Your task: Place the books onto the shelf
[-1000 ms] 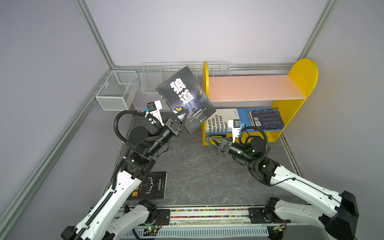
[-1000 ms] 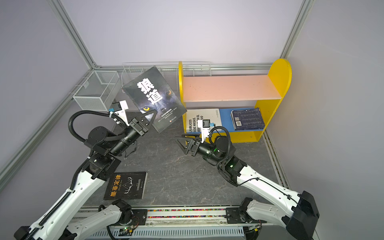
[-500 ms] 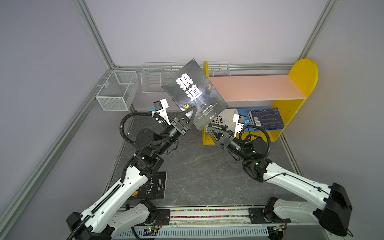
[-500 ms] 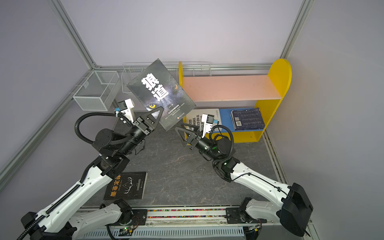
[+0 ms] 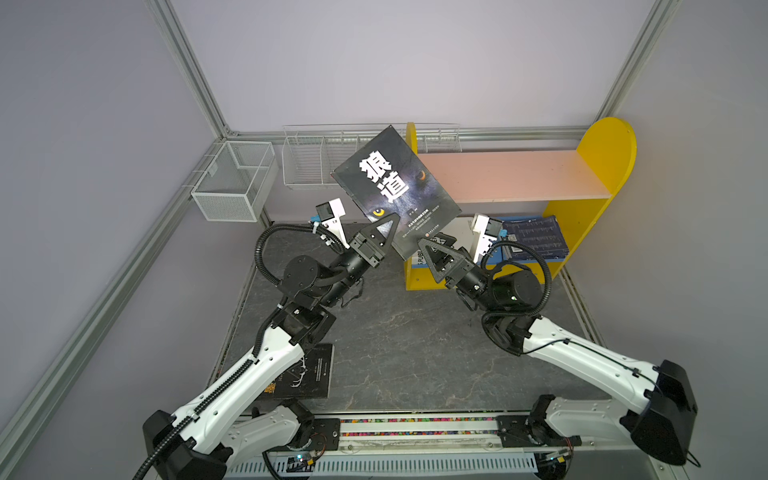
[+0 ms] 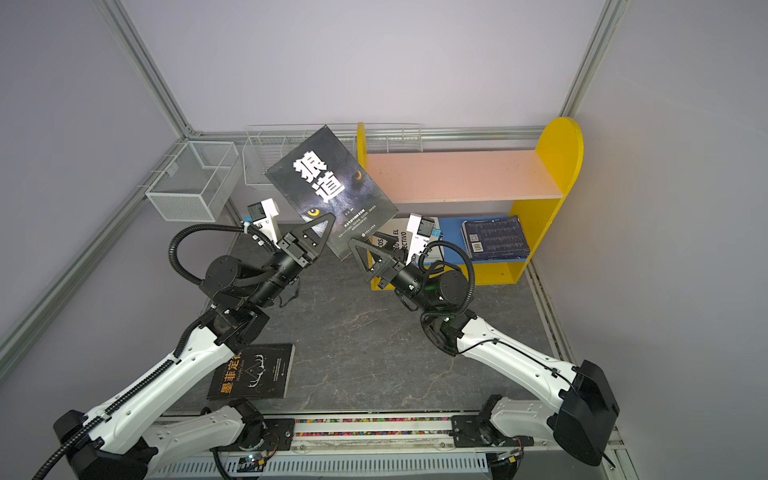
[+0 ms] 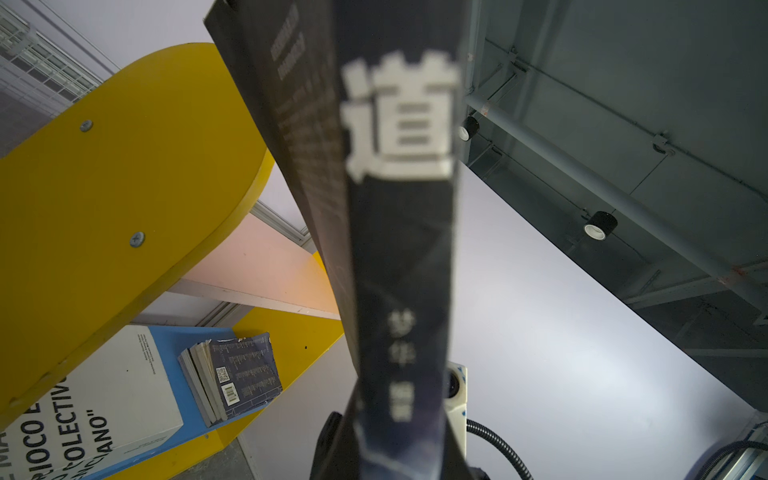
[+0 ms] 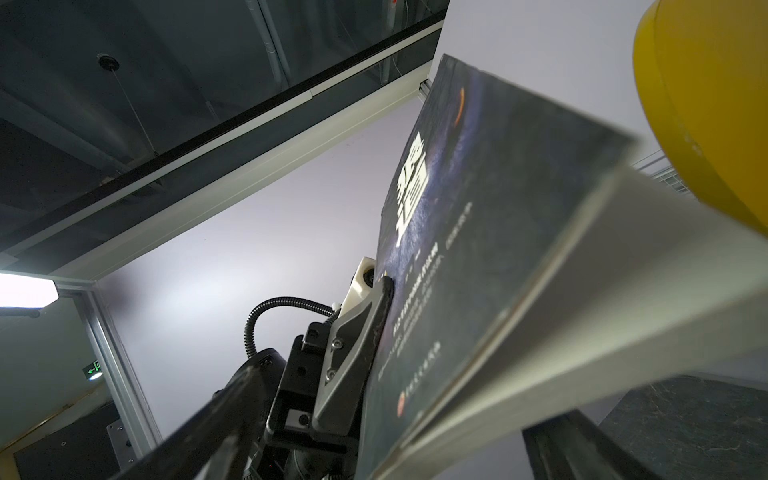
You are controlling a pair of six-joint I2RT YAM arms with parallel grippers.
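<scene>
Left arm (image 5: pixel 266 370) rises from the near rail with the elbow bent and the wrist angled up and toward the middle. Left claw (image 5: pixel 388 226) clamped on the lower corner of the black book (image 5: pixel 390 183), held aloft and tilted. Right arm (image 5: pixel 582 357) mirrors it, wrist pointing up and inward. Right claw (image 5: pixel 437 246) jaws spread wide, straddling the book's lower edge; contact unclear.
</scene>
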